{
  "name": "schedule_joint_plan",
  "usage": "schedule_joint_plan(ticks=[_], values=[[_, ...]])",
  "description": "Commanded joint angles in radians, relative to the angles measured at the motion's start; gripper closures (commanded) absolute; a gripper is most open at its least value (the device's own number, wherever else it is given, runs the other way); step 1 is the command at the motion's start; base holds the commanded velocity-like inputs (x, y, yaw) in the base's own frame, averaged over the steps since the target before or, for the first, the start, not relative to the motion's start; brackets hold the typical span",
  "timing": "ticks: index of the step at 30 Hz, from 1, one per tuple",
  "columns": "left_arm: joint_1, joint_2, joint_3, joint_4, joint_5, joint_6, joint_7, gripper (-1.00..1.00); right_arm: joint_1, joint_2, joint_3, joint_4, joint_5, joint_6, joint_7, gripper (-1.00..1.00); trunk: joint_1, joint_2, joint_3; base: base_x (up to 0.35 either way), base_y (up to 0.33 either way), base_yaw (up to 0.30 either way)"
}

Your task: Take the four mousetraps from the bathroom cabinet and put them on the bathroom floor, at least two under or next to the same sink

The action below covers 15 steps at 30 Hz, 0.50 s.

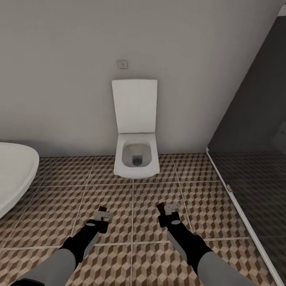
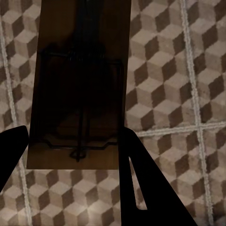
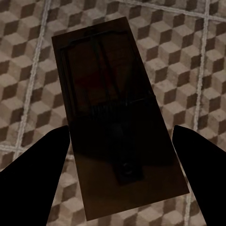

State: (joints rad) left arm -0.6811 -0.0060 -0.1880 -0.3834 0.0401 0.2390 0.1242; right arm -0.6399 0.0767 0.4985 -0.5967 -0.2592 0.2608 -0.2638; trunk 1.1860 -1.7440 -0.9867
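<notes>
Two mousetraps, one clamped in your left pincer (image 1: pixel 104 216) and one in your right pincer (image 1: pixel 167 210), long axes running out along the fingers, hang over the bathroom floor (image 1: pixel 131 190), toilet (image 1: pixel 136 159) ahead, white basin (image 1: pixel 14 171) far left, nearer your left arm.

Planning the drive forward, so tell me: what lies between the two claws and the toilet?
Bare patterned floor, seen in the head view. The left claw and right claw, each holding a mousetrap, face the toilet.
</notes>
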Motion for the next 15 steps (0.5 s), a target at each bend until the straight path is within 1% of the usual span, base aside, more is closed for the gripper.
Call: schedule_joint_plan(ticks=[1,8,15], values=[[0.0,0.0,0.0,0.0,0.0,0.0,0.0,1.0,0.0,0.0,0.0,0.0,0.0,0.0,0.0,1.0,0.004,-0.007,-0.003,0.0,0.0,0.0],[0.0,0.0,0.0,0.0,0.0,0.0,0.0,1.0,0.0,0.0,0.0,0.0,0.0,0.0,0.0,1.0,0.031,-0.056,-0.026,0.0,0.0,0.0],[0.0,0.0,-0.001,0.001,0.0,0.0,0.0,1.0,-0.001,0.0,0.0,0.0,0.0,0.0,0.0,1.0,0.057,-0.105,-0.054,0.0,0.0,0.0]])
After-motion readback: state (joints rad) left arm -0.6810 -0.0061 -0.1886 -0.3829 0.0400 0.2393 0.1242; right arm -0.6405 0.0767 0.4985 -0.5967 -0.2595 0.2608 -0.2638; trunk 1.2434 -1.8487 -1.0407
